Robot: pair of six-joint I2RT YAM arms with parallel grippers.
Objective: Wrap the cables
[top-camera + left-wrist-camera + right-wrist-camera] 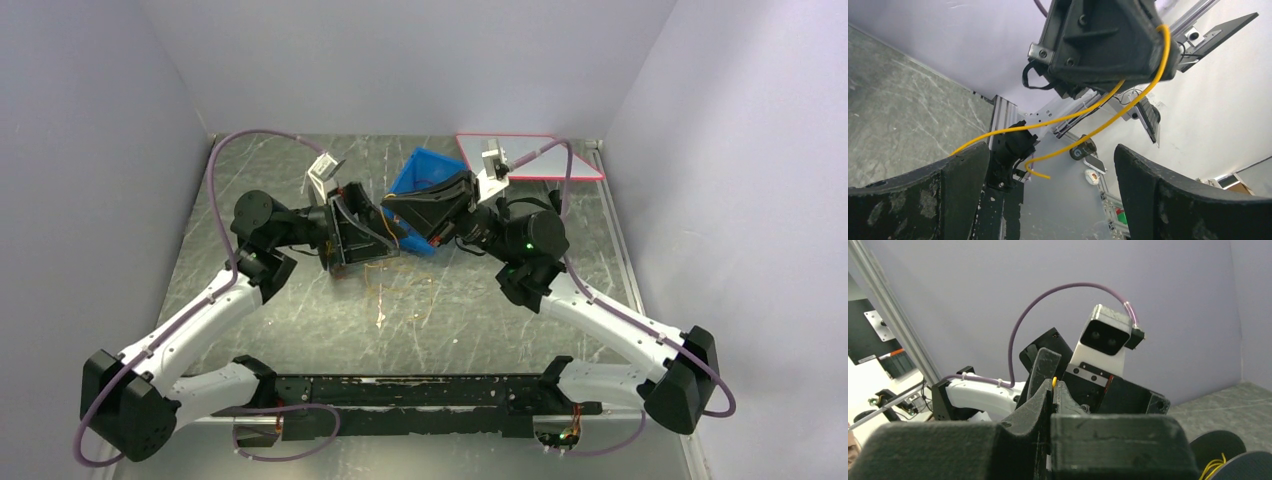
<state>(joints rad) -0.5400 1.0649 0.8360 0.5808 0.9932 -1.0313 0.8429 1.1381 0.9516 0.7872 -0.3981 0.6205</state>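
Note:
A thin yellow cable (1083, 112) hangs in a loop from my right gripper (1154, 45). Its free end (1040, 174) dangles between my left gripper's open fingers. My left gripper (1050, 157) is open and holds nothing. In the right wrist view my right gripper (1053, 388) is shut, with the yellow cable (1053, 382) pinched at its fingertips. From above, the left gripper (362, 243) and the right gripper (393, 206) meet over the table's middle. Loose orange and yellow cables (402, 287) lie just in front of them. A dark grey spool (1219, 444) with yellow wire shows at the lower right.
A blue bin (422, 168) sits behind the grippers. A red-edged flat panel (530, 155) lies at the back right. Purple walls close in three sides. The black arm mount (420, 392) runs along the near edge.

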